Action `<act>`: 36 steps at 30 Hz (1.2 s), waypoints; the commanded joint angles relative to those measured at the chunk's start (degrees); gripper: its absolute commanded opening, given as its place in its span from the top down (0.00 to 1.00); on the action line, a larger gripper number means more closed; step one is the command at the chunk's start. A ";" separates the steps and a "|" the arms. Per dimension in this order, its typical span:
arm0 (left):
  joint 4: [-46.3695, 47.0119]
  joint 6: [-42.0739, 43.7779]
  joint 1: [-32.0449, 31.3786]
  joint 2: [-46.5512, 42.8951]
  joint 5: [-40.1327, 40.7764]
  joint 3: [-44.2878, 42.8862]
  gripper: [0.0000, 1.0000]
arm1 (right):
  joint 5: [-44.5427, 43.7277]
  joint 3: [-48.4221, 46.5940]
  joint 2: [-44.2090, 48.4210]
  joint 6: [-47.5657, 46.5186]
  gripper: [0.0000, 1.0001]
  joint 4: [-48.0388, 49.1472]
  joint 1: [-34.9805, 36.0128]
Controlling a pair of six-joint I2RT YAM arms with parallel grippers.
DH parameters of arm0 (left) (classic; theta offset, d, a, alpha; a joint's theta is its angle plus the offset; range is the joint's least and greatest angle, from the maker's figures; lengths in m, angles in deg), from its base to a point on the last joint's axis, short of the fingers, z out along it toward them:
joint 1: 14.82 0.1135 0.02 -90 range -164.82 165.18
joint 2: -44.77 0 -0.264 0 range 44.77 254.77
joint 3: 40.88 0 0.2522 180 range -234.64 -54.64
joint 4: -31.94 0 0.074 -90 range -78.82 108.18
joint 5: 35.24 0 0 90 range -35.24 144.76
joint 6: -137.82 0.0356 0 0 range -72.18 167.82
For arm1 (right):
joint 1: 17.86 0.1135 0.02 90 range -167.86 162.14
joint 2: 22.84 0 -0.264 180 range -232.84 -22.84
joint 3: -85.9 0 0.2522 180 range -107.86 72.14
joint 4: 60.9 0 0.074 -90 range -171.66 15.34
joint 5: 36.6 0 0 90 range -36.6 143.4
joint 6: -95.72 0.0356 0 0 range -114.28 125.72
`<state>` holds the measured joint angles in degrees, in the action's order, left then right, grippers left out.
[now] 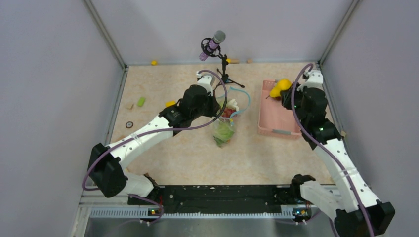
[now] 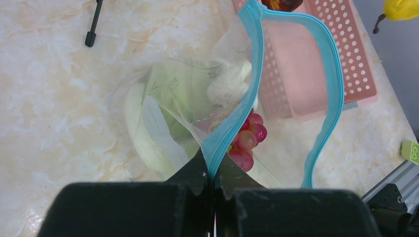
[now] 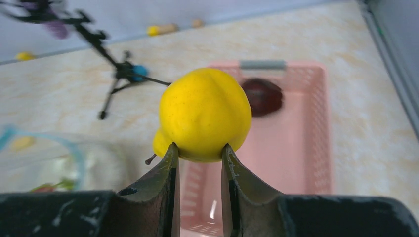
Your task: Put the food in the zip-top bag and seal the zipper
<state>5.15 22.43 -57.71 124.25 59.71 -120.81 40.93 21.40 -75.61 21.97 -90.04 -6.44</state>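
The clear zip-top bag (image 2: 188, 98) hangs open with its light blue zipper strip (image 2: 332, 84) forming a loop. My left gripper (image 2: 213, 170) is shut on the near side of the strip and holds the bag up; it shows in the top view (image 1: 217, 96) too. Inside lie a pale green cabbage (image 2: 148, 128), a white vegetable (image 2: 225, 86) and red grapes (image 2: 247, 140). My right gripper (image 3: 198, 153) is shut on a yellow pear-like fruit (image 3: 205, 113) above the pink basket (image 3: 306, 148). A dark red piece (image 3: 263, 96) lies in the basket.
A microphone on a small black tripod (image 1: 222, 69) stands behind the bag. The pink lattice basket (image 1: 276, 121) sits right of the bag. Small bits lie on the tabletop at the left (image 1: 141, 101) and along the back wall (image 1: 154, 62). Grey walls enclose the table.
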 commanded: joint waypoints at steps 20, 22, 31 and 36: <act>4.39 -0.41 0.09 -2.40 -1.17 -0.19 1.00 | 8.53 -8.38 -11.84 -22.93 1.00 11.05 31.47; 4.38 -0.44 0.09 -2.33 -1.09 -0.23 1.00 | 9.48 -8.60 -12.10 -22.91 1.00 8.70 31.56; 4.34 -0.45 0.09 -2.39 -1.08 -0.14 1.00 | 14.31 -11.18 -14.43 -23.48 1.00 0.07 31.82; 4.40 -0.38 0.05 -2.45 -1.02 -0.10 1.00 | 10.19 -11.94 -14.18 -22.43 0.60 0.03 31.91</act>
<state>5.15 22.41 -57.71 124.25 58.68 -120.79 53.54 12.88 -89.93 -0.70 -89.76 24.53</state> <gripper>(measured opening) 0.010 0.294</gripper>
